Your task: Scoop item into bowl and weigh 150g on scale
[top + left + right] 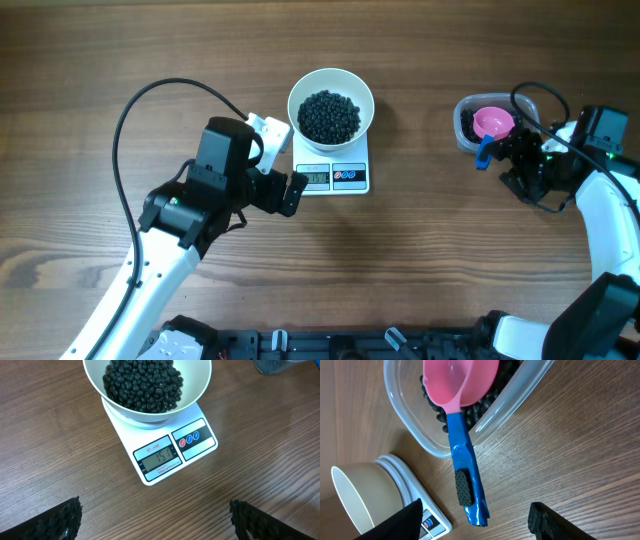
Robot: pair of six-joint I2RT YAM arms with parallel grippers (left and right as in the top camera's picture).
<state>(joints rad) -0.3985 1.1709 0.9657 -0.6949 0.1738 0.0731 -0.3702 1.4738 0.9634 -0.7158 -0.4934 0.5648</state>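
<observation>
Though tiny, scale (131, 440) lettering: SF-400, 151.

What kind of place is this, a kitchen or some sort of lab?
Likely a robotics lab bench, not a home kitchen: a left arm and right arm flank a wood-grain table, where a bowl of black beans sits on a digital scale.

Beans (330, 115) in bowl (331, 76) on scale (340, 177)

White bowl (331, 78) of black beans (330, 116) sits on the scale (332, 177).
</observation>
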